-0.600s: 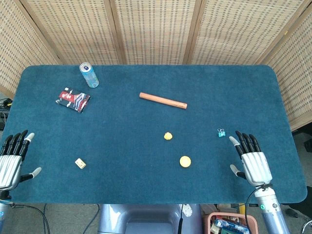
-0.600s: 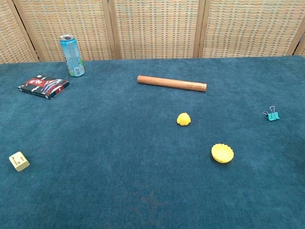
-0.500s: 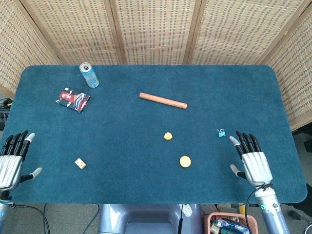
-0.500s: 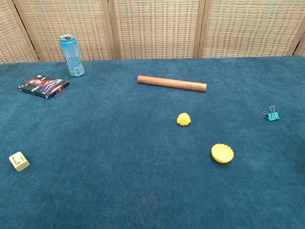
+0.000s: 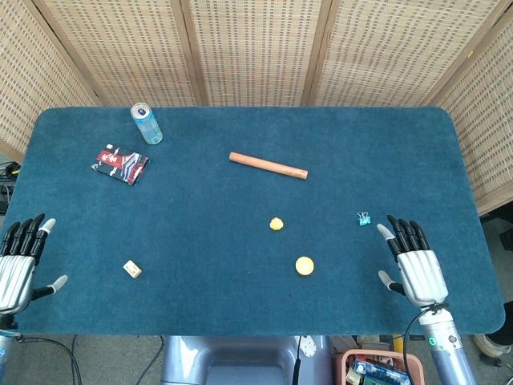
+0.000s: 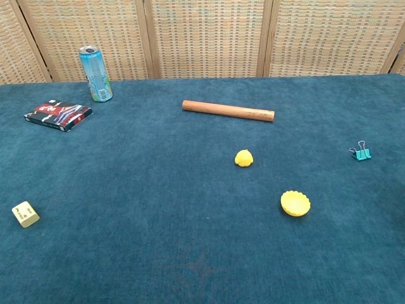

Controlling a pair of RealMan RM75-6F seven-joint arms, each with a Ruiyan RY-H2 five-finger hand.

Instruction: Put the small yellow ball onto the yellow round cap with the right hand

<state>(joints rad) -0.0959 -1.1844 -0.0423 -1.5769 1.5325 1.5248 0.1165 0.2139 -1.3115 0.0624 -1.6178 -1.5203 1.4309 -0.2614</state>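
Yellow ball (image 5: pixel 276 224) lies well left of the right hand (image 5: pixel 414 265), fingers spread, holding nothing.

Between the open right hand (image 5: pixel 414 262) at the near right edge and the small yellow ball (image 5: pixel 276 224), the blue felt table (image 5: pixel 240 321) lies bare except for the yellow round scalloped cap (image 5: pixel 304 265), which sits near the ball, toward the hand. A small teal binder clip (image 5: pixel 364 217) lies just beyond the fingertips (image 5: pixel 393 224), off to the side of that stretch. The long brown wooden rod (image 5: pixel 268 166) lies farther back, well apart from the ball.
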